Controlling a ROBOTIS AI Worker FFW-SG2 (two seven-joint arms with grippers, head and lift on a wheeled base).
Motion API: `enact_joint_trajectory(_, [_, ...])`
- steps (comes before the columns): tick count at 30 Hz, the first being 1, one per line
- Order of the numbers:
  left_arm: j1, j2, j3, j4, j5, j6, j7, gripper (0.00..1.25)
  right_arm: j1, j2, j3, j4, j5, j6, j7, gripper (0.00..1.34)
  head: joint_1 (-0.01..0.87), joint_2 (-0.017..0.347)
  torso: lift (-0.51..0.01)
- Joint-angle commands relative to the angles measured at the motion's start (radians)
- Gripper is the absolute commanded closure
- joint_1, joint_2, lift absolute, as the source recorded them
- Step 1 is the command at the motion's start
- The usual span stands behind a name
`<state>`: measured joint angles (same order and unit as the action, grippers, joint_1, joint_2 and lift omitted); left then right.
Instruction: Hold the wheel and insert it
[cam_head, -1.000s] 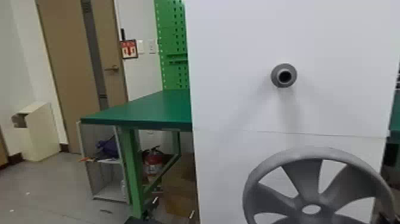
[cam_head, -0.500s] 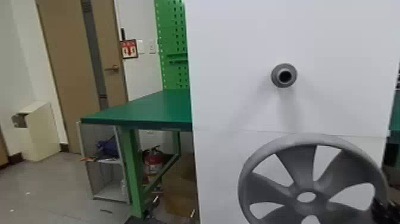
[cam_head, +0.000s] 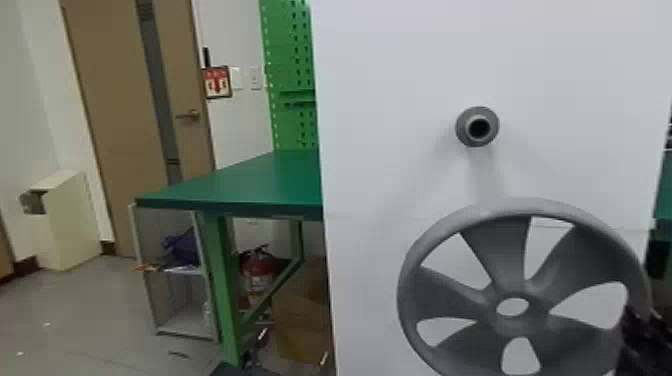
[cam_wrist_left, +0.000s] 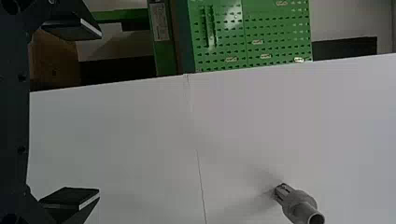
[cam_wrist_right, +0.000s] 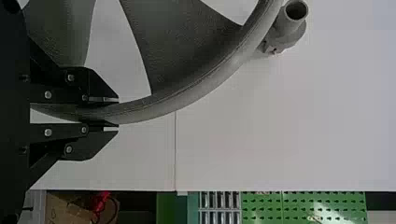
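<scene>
Below the peg (cam_head: 470, 118), wheel (cam_head: 519, 326) is pinched at the rim by jaws of right gripper (cam_wrist_right: 112, 113); left gripper (cam_wrist_left: 95, 113), jaws spread; looks like pre-insert alignment; next needs lift, centring on peg, then push.

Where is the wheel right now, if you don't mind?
In the head view, the wheel is at the lower right, before the white panel, its rim between the right gripper's fingers.
</scene>
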<state>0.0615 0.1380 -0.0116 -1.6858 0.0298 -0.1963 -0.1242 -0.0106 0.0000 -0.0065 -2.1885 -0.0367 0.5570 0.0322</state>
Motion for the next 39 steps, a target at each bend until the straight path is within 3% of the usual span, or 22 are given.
enact_joint_trajectory(1, [0.000,0.000,-0.001,0.000,-0.001,0.000,0.000,0.10,-0.025,0.001,0.000,-0.016,0.000,0.044,0.000,1.21,0.262,0.310,-0.485])
enact_joint_trajectory(39, [-0.009,0.002,-0.016,0.009,-0.014,0.011,-0.005,0.10,-0.227,0.001,0.019,-0.056,-0.003,0.230,0.000,1.21,0.268,0.310,-0.485])
